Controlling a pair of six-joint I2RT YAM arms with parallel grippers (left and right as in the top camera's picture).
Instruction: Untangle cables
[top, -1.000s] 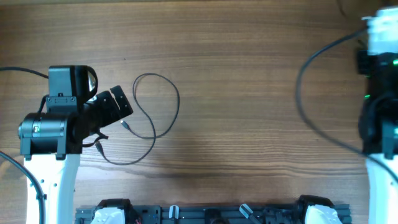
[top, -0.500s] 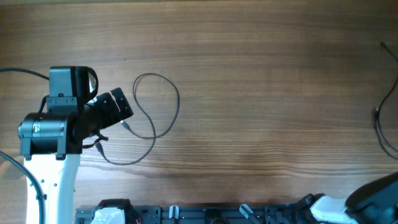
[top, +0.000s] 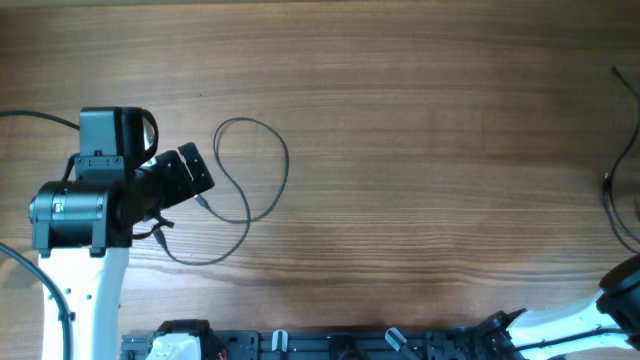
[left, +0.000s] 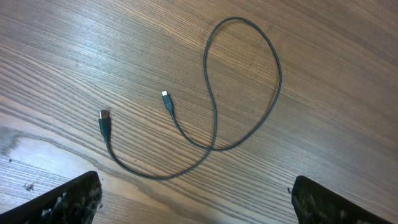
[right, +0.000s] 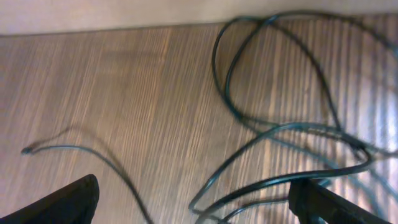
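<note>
Lying on the wooden table (top: 400, 80), one looped cable (left: 213, 148) rests just ahead of the left gripper (left: 199, 202), its plug ends (left: 104, 116) free. Further cables (right: 298, 126) lie tangled at the table's right edge, before the right gripper (right: 199, 208). Both jaws are spread wide, gripping nothing.

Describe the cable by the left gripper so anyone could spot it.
On the wooden table, look just right of the left gripper. The cable is one thin black cord crossing itself once into a loop, unlike the tangled cords at the far right edge.
</note>
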